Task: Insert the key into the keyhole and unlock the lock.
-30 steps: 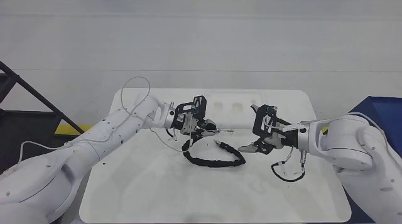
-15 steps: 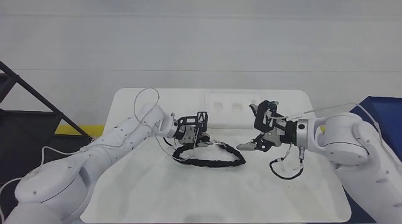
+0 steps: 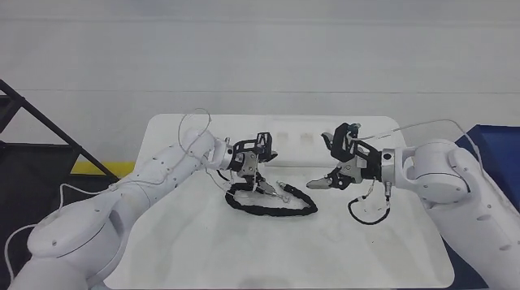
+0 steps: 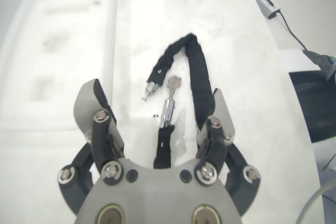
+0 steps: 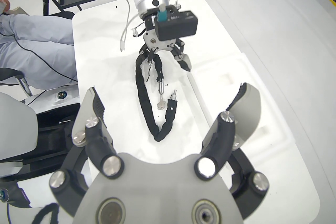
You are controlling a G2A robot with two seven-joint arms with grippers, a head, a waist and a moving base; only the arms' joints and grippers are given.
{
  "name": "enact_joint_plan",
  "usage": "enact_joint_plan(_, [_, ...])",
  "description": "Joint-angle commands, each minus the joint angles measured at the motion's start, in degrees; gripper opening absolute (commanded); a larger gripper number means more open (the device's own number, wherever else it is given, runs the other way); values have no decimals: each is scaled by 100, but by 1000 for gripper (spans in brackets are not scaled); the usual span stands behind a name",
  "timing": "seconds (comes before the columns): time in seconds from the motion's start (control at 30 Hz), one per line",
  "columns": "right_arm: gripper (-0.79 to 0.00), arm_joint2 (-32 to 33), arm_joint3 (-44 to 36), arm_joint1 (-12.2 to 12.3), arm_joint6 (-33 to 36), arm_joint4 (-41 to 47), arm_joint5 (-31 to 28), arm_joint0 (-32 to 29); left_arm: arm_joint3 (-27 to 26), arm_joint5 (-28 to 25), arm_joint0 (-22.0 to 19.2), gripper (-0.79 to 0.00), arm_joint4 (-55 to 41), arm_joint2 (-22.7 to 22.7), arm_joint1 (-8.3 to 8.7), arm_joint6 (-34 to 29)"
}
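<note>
Left wrist view: my left gripper (image 4: 154, 90) wide open, holding nothing, straddling lock barrel (image 4: 168, 110) on table (image 4: 236, 51). Key (image 4: 174, 83) sits in barrel's keyhole; loose pin end (image 4: 150, 88) just beside. Black chain (image 4: 199, 64) loops right, near my right gripper (image 5: 169, 92), likewise spread, empty.

No legible text, no labels — none

Key (image 4: 174, 83) in chrome lock barrel (image 4: 168, 110); chain pin end (image 4: 150, 89) detached.
</note>
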Motion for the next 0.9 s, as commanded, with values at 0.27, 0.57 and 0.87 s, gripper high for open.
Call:
enact_joint_plan(0.27, [0,-669,1510,-250,-155,523,-769,1331,-371,0,-982,0,26,0,491,1118])
enact_joint_plan(0.57, [0,-1140,2521,-485,-307,703,-1523,2441,-433,0,-1699,0,-737,0,847,1185])
enact_joint_plan(0.87, [0,-1523,3028,-624,-454,881,-1523,3186,-575,0,-2069,0,-2351,0,1113,-364])
